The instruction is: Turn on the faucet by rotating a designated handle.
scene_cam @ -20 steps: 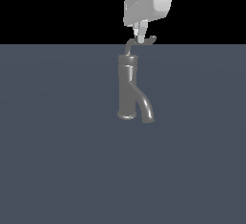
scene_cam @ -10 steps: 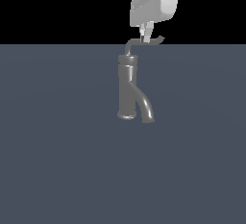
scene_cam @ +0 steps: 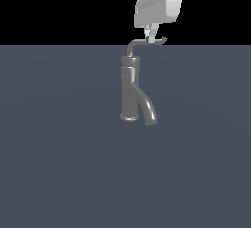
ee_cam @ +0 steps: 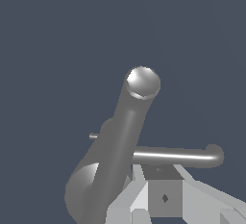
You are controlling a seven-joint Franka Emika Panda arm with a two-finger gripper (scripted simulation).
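The grey faucet [scene_cam: 130, 90] stands upright on the dark floor, and its curved spout [scene_cam: 149, 112] bends down toward the exterior view's right. The thin handle [scene_cam: 147, 44] runs from the column top toward the exterior view's right and ends in a small upturned tip. My white gripper [scene_cam: 149, 39] hangs above with its fingers shut, the tips touching the rod about midway along it. In the wrist view the faucet [ee_cam: 117, 141] looms large. The handle [ee_cam: 178, 156] crosses just past my gripper [ee_cam: 153, 182], whose fingertips sit against the rod.
A plain dark blue-grey floor [scene_cam: 59, 163] surrounds the faucet on all sides. A black background lies behind my gripper's upper part.
My gripper has shifted toward the exterior view's right. The handle has swung with it, so its tip now reaches farther right than a second ago.
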